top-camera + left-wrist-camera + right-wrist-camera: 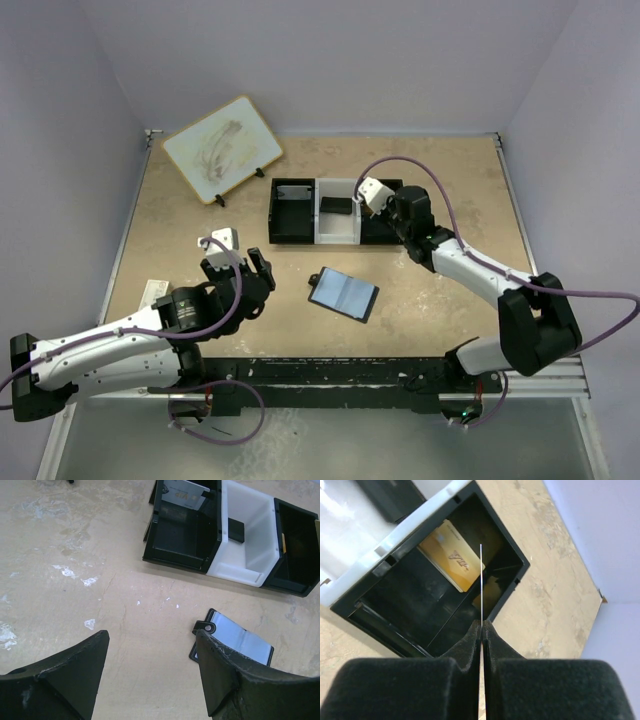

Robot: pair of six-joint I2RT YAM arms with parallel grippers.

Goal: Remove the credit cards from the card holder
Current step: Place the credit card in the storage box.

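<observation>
- The right gripper [481, 624] was pinched shut on a thin card [481, 580], seen edge-on as a pale line rising from between its pads.
- It hung over the right black compartment [512, 555] of the tray [271, 212], where a gold card [452, 562] leaned against the wall.
- A dark card [335, 206] lay in the white middle compartment [250, 550], and a pale card [186, 492] stood in the left black compartment [175, 540].
- The card holder [343, 293] lay unfolded on the table [200, 210] in front of the tray, its blue-grey inside facing up. Whether any card was left in it could not be told.
- The left gripper [151, 636] stood wide and empty, just beside the card holder and apart from it.
- The step in hand looked like dropping off a pulled card. The next move likely called for lowering the card into the compartment, clear of the rim, then parting the pads to let it fall beside the gold one.
</observation>
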